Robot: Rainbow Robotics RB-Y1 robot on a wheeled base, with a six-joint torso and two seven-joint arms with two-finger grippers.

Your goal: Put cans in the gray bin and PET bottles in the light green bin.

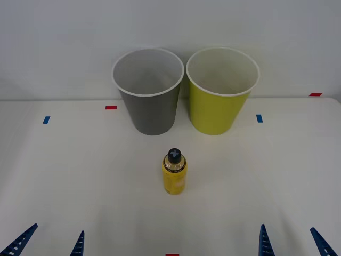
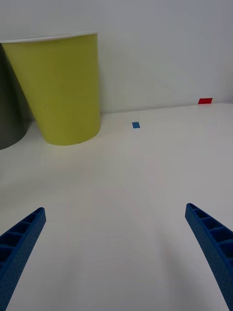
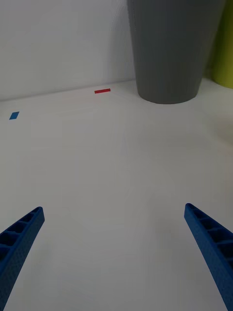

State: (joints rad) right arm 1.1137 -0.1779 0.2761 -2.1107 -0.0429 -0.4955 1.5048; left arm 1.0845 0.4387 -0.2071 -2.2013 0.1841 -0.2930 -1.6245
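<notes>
Waiting at near worktop [image 1: 64, 176] edge: left hand [image 1: 50, 241] and right hand [image 1: 293, 240], both spread, empty. PET bottle [image 1: 174, 176] upright mid-worktop, ahead of gray bin [image 1: 149, 109] and light green bin [image 1: 219, 109], reachable by either.

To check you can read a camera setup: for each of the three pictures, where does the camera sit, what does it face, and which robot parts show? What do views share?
Front: above the arms, facing the bottle and both bins; both grippers' fingertips.
Right wrist: faces the green bin; right gripper open.
Left wrist: faces the gray bin; left gripper open.
Shared: both bins, the white table.
</notes>
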